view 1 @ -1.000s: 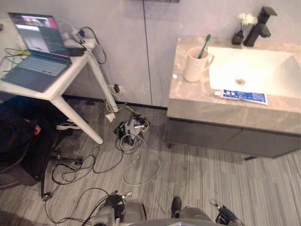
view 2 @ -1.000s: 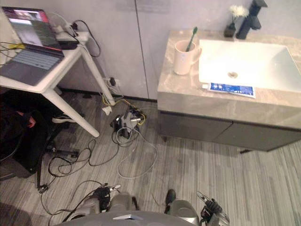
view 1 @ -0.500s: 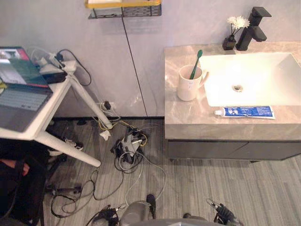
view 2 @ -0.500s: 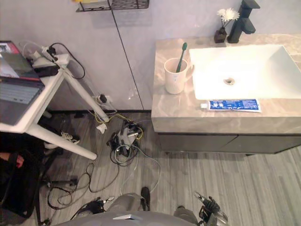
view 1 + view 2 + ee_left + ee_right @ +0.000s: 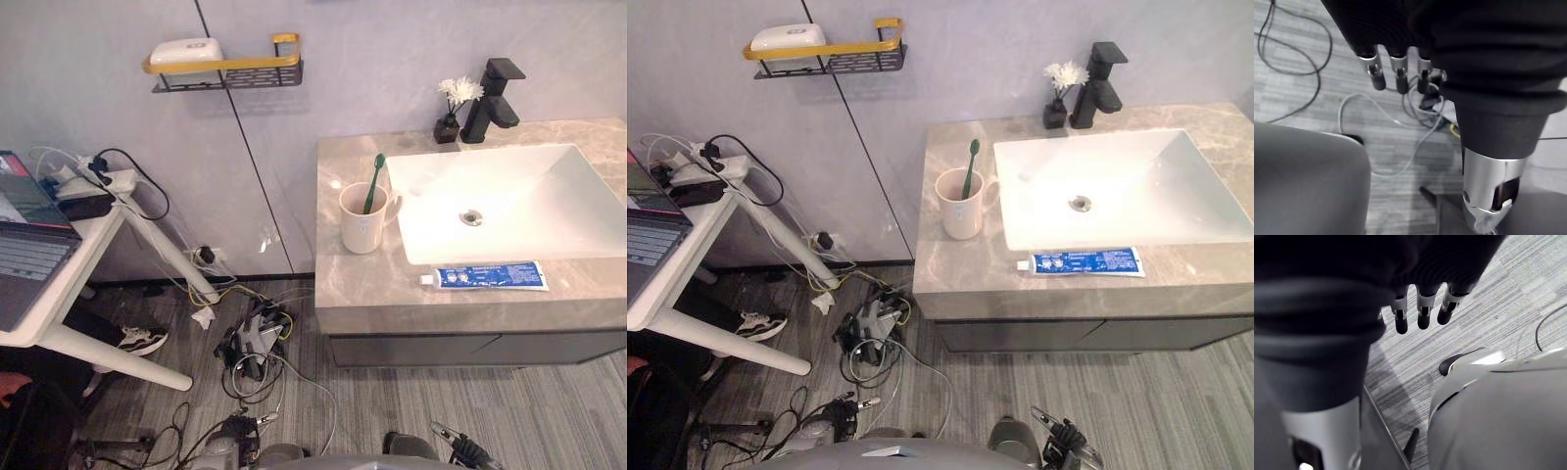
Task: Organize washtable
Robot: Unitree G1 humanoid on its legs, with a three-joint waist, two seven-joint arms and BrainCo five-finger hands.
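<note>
1. The table (image 5: 338, 284), a marbled top with a white sink (image 5: 549, 211) sunk into it, stood ahead against the wall. Nothing on it looked handled yet, so I took this for the opening step: the approach.
2. The cup (image 5: 359, 223) stood upright on the table's left part, just beside the sink, and a green toothbrush (image 5: 373, 181) leaned in it.
3. The toothpaste tube (image 5: 490, 277) lay flat on the strip between the sink and the table's front edge, its cap end pointing toward the cup.
4. At the back a black tap (image 5: 493, 88) stood over the sink, with a small vase of white flowers (image 5: 451, 103) just beside it.
5. On the wall to the left hung a shelf with a yellow rail (image 5: 250, 70), and a white thing, perhaps soap, (image 5: 183, 49) lay on it.
6. The left hand (image 5: 1399, 73) hung low over the floor, fingers straight and slack, grasping nothing. It was well apart from the table.
7. The right hand (image 5: 1423, 312) was the same: down by the floor, fingers loose, empty.
8. A tangle of cables (image 5: 255, 343) lay on the floor between the robot and the wall, something to step clear of.
9. The next move, as I read it, called for closing in on the table and lifting a hand to its height. The loose tube looked the likeliest first pick, taken across its flat body. The cup is tall and could tip if nudged.
</note>
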